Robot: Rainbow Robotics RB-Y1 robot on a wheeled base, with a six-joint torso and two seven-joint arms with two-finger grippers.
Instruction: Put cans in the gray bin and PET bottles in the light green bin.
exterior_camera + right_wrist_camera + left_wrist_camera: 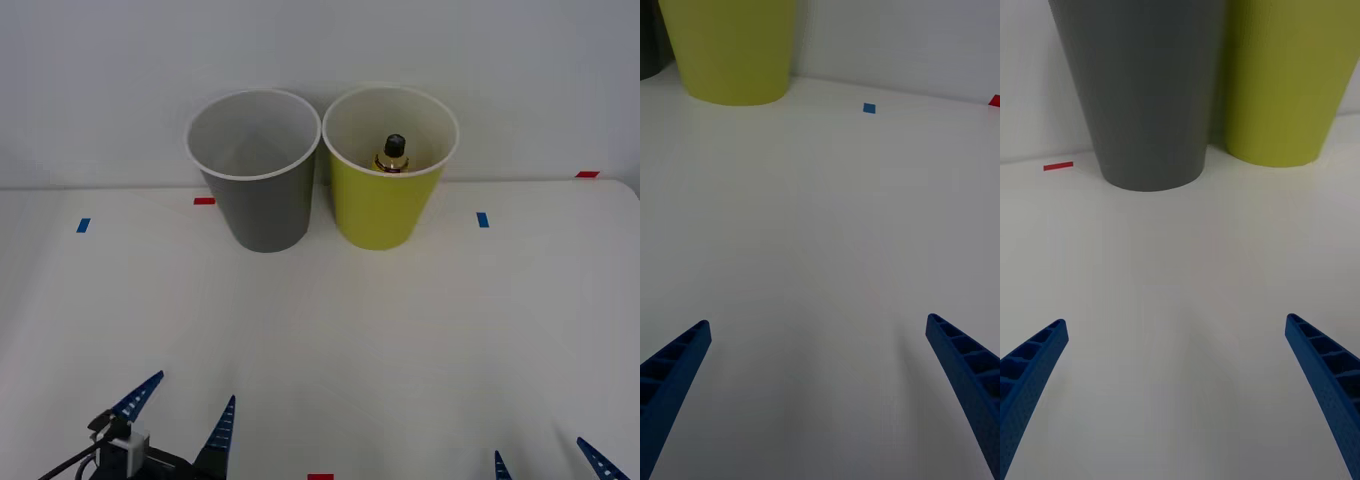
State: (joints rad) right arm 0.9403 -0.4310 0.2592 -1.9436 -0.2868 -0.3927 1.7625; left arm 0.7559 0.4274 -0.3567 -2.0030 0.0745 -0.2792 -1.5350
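Note:
The gray bin (258, 175) stands at the back of the white table, touching the light green bin (388, 170) on its right. Inside the light green bin stands a small PET bottle (393, 153) with a black cap, only its top showing above the rim. My left gripper (185, 415) hovers open near the table's front edge, left of centre, with nothing between its fingers. My right gripper (549, 460) is open at the front right, also holding nothing. The left wrist view faces the gray bin (1146, 90) and light green bin (1289, 79). The light green bin (730, 49) also appears in the right wrist view.
Small blue tape marks (483, 219) and red tape marks (204, 201) dot the table. A red mark (320, 477) lies at the front edge. A pale wall rises right behind the bins.

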